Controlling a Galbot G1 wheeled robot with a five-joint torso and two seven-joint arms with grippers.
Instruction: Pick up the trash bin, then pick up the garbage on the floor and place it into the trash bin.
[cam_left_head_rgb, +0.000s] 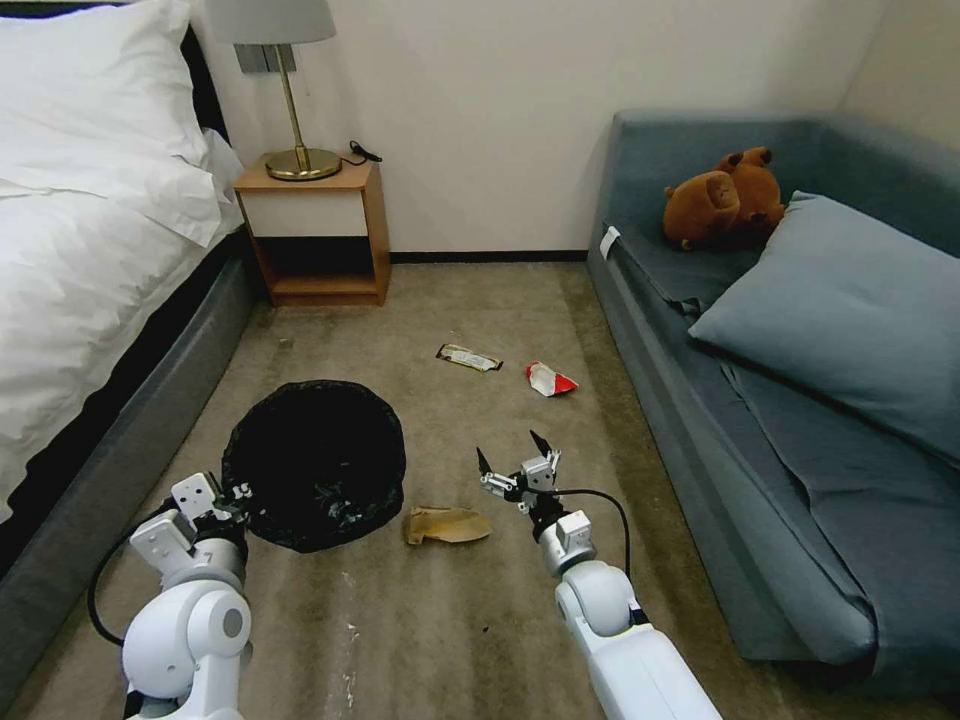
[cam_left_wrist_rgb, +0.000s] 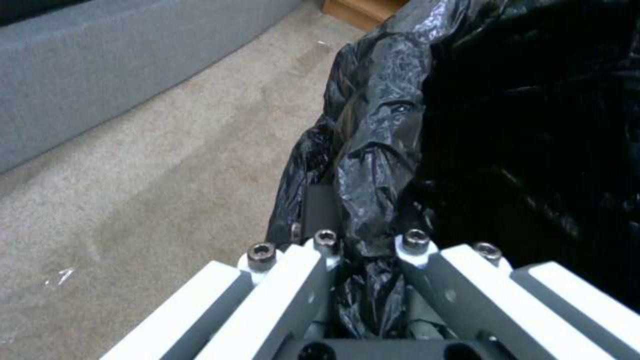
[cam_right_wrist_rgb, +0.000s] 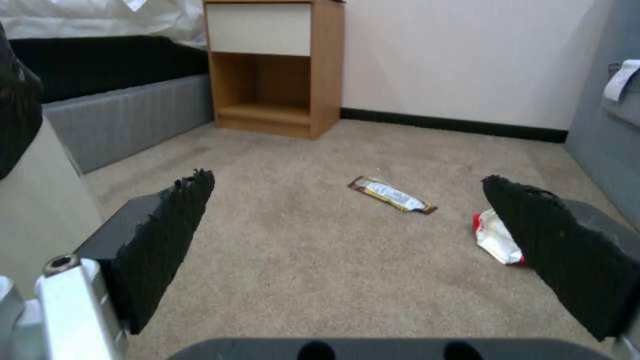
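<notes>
The trash bin, lined with a crinkly black bag, sits at the left of the carpet. My left gripper is shut on its near rim, and bag plastic is pinched between the fingers. The bin's white wall shows beside my right gripper. My right gripper hangs open and empty over the carpet, its black pads wide apart. Crumpled brown paper lies between the bin and the right gripper. Farther off lie a red-white wrapper and a flat brown-yellow snack wrapper.
A bed with a grey base runs along the left. A wooden nightstand with a lamp stands at the far wall. A blue-grey sofa with a cushion and plush toys lines the right.
</notes>
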